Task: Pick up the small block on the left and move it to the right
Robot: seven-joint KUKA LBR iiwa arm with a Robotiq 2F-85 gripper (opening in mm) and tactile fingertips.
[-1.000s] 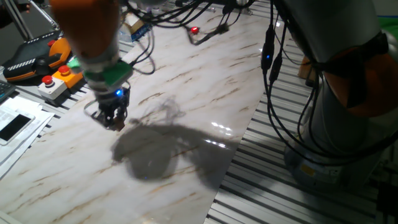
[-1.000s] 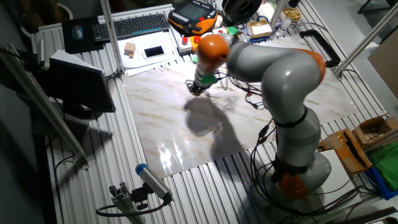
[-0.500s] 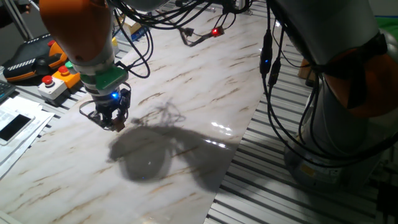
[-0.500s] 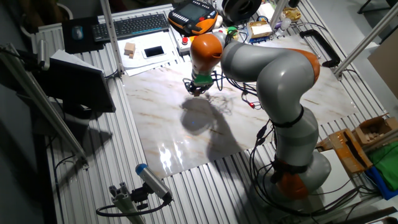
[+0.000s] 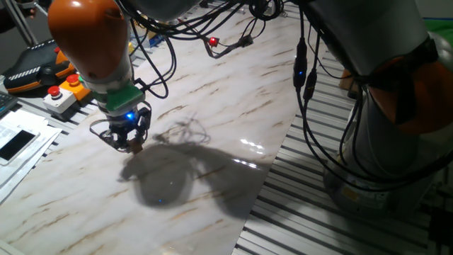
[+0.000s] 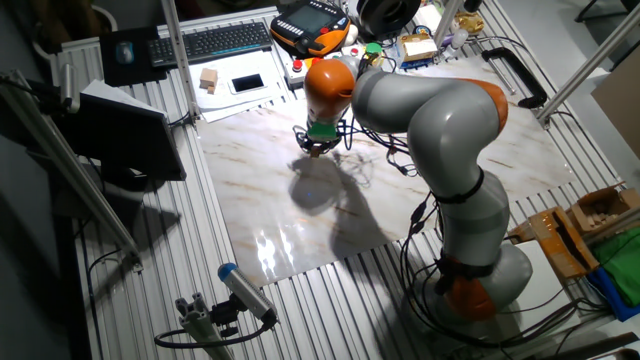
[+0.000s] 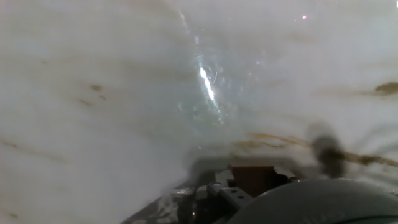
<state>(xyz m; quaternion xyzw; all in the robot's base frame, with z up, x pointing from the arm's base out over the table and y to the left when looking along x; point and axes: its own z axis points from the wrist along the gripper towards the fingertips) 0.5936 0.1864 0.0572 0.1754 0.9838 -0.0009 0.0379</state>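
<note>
Nearest the lens in the hand view, the blurred dark body of the gripper (image 7: 249, 186) is being seen along the bottom edge, with a reddish-brown patch (image 7: 255, 177) showing between its parts; whether that patch is the small block cannot be told; beyond it, the marble-patterned tabletop (image 7: 112, 93) is filling the view, with a bright glare spot on it.

In one fixed view, the gripper (image 5: 132, 144) is being held just above the marble tabletop (image 5: 212, 92), under a green collar (image 5: 122, 98) and an orange arm joint (image 5: 88, 35); the fingers (image 5: 134, 142) are being shown close together, with a small light-brown piece at their tips, so the small block (image 5: 134, 148) is apparently being clasped there, though the grasp cannot be confirmed; a dark shadow is being cast on the marble just beside the gripper.

Farther back, a yellow box with a red push-button (image 5: 71, 83) and a white box with a red push-button (image 5: 54, 93) are being seen beside the tabletop's edge.

In the other fixed view, the gripper (image 6: 316, 146) is being shown over the marble's far part; beyond it, a second wooden block (image 6: 208, 79), a phone (image 6: 247, 83) and a keyboard (image 6: 225, 41) are lying off the marble.
</note>
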